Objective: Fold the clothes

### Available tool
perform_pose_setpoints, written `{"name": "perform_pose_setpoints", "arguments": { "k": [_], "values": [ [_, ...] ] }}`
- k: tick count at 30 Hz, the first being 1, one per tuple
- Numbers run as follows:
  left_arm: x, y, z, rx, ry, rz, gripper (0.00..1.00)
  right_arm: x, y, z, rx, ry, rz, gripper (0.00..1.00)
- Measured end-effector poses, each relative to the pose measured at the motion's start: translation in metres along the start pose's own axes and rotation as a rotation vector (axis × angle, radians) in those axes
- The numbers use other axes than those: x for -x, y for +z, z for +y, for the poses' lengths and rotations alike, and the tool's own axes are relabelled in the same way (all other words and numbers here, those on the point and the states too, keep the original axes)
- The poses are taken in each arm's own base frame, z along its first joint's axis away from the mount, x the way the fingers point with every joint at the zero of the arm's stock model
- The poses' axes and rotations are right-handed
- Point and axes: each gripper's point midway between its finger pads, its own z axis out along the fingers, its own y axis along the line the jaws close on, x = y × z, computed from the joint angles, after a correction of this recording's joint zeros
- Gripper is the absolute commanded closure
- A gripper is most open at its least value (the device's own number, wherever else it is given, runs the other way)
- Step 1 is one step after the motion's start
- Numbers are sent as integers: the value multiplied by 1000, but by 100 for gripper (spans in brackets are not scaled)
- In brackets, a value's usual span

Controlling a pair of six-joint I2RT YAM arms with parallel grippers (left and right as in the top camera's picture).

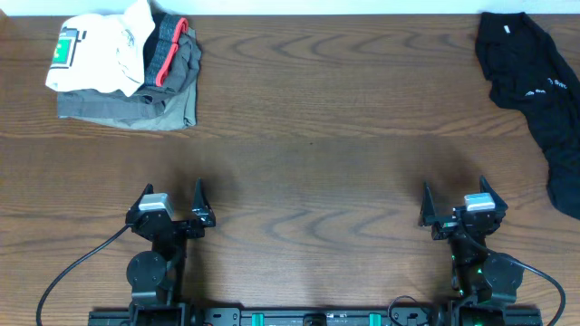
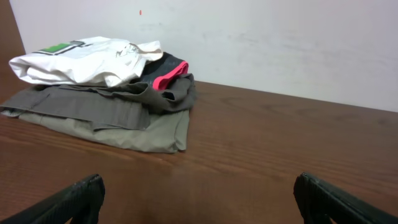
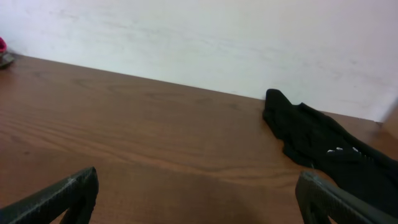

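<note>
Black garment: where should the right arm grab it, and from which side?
Probably pinch the garment at its left edge, with the open right gripper coming in from the left. That edge lies bunched on the wood, fully in view and nearest the arm. The other side runs off the overhead frame.

Dark wood-grain table. Far left: folded grey garments (red trim showing), flat on it. Far right: black garment, crumpled, unfolded, maybe past the table's edge.

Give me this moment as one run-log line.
stage: folding not begun | left gripper: open, empty | right gripper: open, empty | black garment: crumpled, far right, untouched | folded pile: far left
</note>
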Motion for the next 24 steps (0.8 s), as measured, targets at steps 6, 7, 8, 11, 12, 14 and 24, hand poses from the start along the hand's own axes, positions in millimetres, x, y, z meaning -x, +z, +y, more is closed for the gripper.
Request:
{"name": "perform_pose_setpoints", "arguments": {
  "k": [6,7,8,11,12,14,24],
  "values": [
    [1,0,-1,-3,0,-3,2,14,0,0,5,-10,-57,1],
    [2,0,-2,-10,0,-6,2,20,-1,2,14,-15,-83,1],
    [2,0,-3,-17,0,-7,2,26,-1,3,22,-19,-108,1],
    [3,0,-8,-48,0,-5,2,42,-4,5,35,-2,-174,1],
    [3,-1,-10,-56,0,4,2,46,-4,5,39,14,-181,1],
    [4,-2,-13,-69,-1,28,2,56,-6,5,44,35,-193,1],
    [78,11,-34,-90,-12,188,2,147,21,-7,78,77,-139,1]
  ]
}}
